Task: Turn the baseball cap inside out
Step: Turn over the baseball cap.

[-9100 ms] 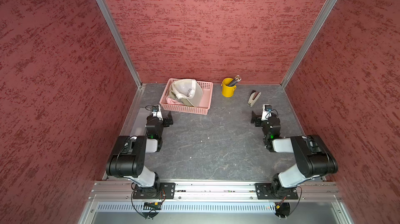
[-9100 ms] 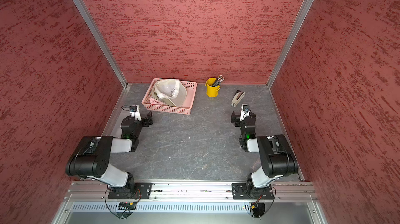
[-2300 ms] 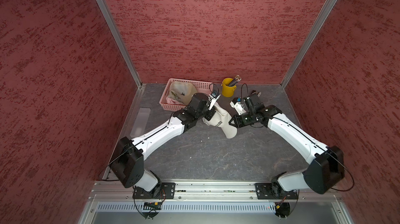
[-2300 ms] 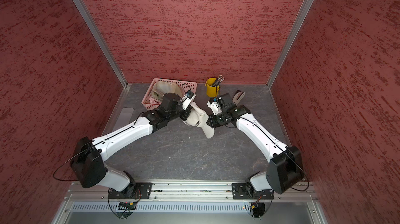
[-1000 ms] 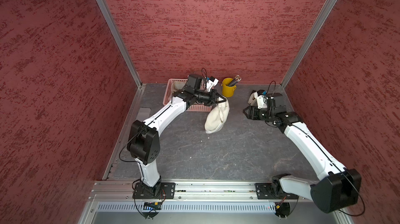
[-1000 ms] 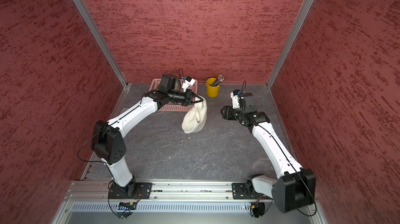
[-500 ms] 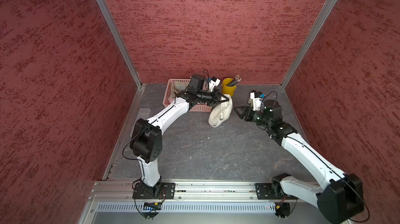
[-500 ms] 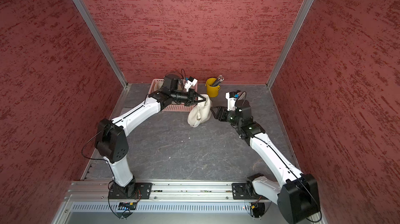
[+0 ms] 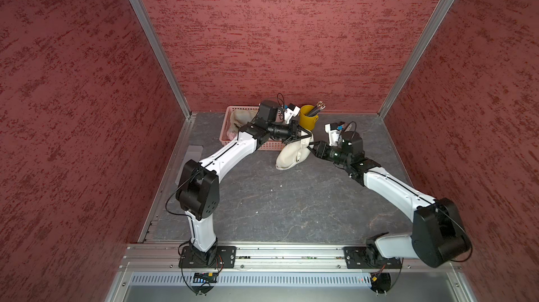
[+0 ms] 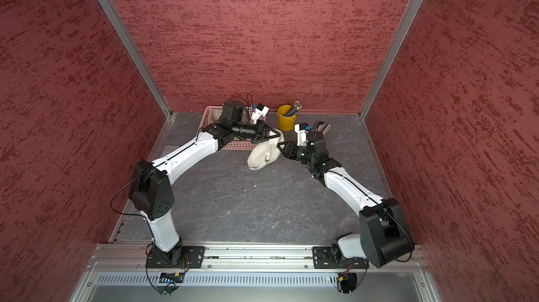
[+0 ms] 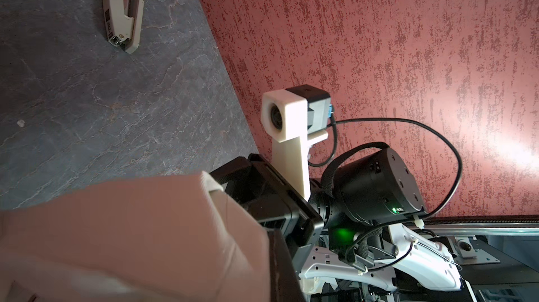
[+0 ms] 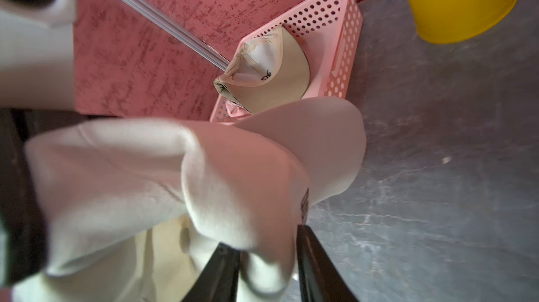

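Both top views: cream fabric baseball cap (image 9: 291,156) hangs over grey table (image 9: 277,198), left gripper (image 9: 304,134) clenched on its top edge, right gripper (image 9: 312,147) beside. Left wrist: cap fills foreground. Right wrist: 2 black fingers (image 12: 315,265) pinch cap fabric.

Near half of the tabletop (image 9: 277,204) lay open, pink basket (image 9: 225,128), yellow pencil cup (image 9: 307,118) and stapler (image 10: 320,127) crowded the far edge, cap (image 9: 291,156) hung beside the basket corner
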Controlling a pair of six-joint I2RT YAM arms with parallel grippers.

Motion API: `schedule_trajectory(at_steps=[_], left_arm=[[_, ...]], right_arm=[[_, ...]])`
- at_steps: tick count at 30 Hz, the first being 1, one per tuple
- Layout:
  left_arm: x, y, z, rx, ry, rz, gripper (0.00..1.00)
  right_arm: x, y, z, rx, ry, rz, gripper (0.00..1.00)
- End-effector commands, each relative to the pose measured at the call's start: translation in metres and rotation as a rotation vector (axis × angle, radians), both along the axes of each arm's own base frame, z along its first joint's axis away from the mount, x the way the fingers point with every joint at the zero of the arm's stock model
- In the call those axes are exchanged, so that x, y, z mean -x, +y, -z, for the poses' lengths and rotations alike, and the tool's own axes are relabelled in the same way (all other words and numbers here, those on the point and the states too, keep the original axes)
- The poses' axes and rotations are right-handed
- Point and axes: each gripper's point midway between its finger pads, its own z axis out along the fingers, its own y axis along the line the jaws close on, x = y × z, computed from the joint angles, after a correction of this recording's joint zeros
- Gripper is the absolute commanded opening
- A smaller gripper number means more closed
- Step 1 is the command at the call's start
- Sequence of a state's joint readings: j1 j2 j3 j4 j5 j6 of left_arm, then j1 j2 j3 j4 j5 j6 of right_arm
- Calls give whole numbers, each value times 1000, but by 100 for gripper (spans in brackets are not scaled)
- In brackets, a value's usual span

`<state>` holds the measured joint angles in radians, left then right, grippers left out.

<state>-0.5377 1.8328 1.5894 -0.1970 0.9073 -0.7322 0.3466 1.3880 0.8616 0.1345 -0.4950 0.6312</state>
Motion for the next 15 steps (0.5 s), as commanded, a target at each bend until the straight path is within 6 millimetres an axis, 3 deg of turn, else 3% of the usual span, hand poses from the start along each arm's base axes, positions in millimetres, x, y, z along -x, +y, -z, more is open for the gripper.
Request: schedule_trajectory(at_steps=[1,3,7,12,15], left_arm=[[-5,1,-7,45,-26,9,0],[-11,13,-8,57,-15,-12,0],[-26,56,-2,23,-20,-82,0],[-40,117,34,-132,-24,-183,10],[-39,135,55,-231,-56,-199,22]], right_arm=[[0,13,-37,-65,-95,-63,18],[6,11,-35,-33,-98,-79,12],[23,-4,-24,73,-59,-104,9],[34,-23,-14,160,12,-117,5],[36,-29,-5,213,58,-116,5]])
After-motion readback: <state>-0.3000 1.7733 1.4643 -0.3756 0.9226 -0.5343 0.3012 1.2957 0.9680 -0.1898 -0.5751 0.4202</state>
